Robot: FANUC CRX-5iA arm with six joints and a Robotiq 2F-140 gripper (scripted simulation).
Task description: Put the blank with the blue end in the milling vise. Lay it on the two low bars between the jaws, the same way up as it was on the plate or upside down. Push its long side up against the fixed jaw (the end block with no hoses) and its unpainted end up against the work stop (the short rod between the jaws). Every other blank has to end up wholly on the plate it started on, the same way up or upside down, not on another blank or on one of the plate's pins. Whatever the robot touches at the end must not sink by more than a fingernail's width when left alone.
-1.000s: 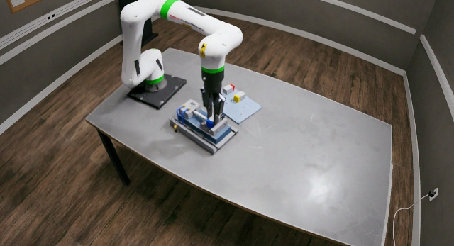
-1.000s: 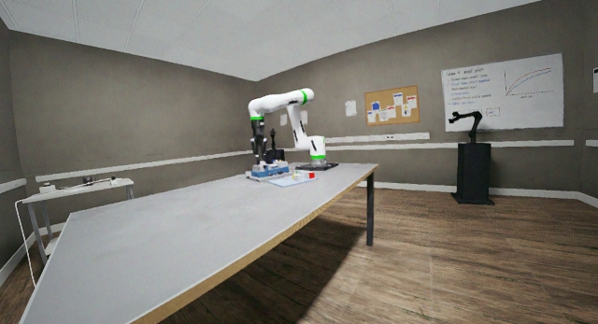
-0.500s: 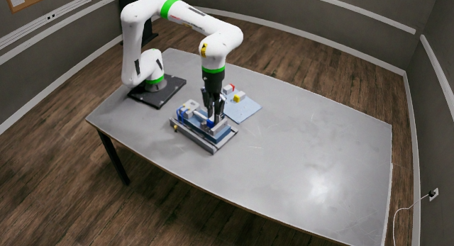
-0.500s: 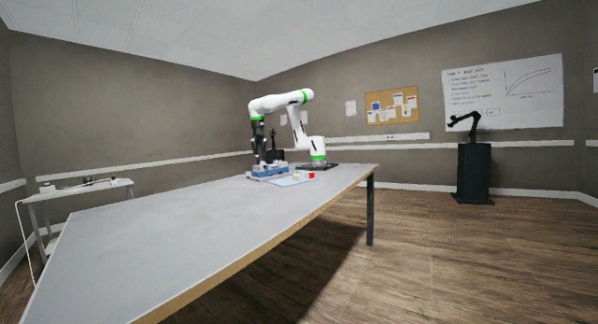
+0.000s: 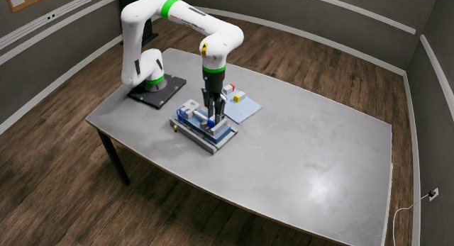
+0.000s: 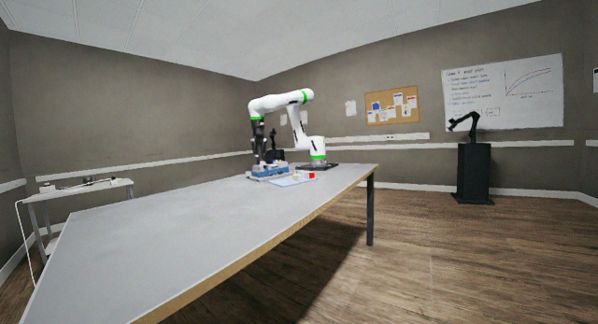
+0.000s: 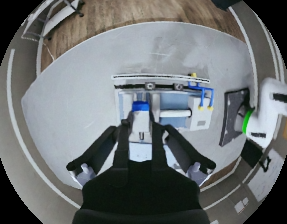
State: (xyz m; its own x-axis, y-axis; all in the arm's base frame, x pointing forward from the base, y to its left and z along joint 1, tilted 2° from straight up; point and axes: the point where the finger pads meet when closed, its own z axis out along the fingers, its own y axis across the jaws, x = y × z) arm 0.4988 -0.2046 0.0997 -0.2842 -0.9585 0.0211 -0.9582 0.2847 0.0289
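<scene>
In the wrist view, the grey blank with the blue end (image 5: pixel 211 123) (image 7: pixel 140 106) is between the jaws of the blue-and-grey milling vise (image 5: pixel 223 135) (image 6: pixel 271 171) (image 7: pixel 172 120), blue end to 12 o'clock. Its contact with bars cannot be told. From above, the pale blue plate (image 5: pixel 241 111) (image 6: pixel 291 182) is at 2 o'clock of the vise, bearing the red-ended blank (image 5: pixel 228 89) (image 6: pixel 309 175) and the yellow-ended blank (image 5: pixel 239 96) (image 6: pixel 297 176).

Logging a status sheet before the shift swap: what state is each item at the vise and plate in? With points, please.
Black two-finger gripper (image 5: pixel 216 123) (image 7: pixel 140 116): closed on the blue-ended blank.
Blue-ended metal blank (image 5: pixel 211 123) (image 7: pixel 140 106): gripped, at the vise.
Red-ended blank (image 5: pixel 228 89): on the plate.
Yellow-ended blank (image 5: pixel 241 95): on the plate.
Light-blue plate (image 5: pixel 245 111): flat on the table.
</scene>
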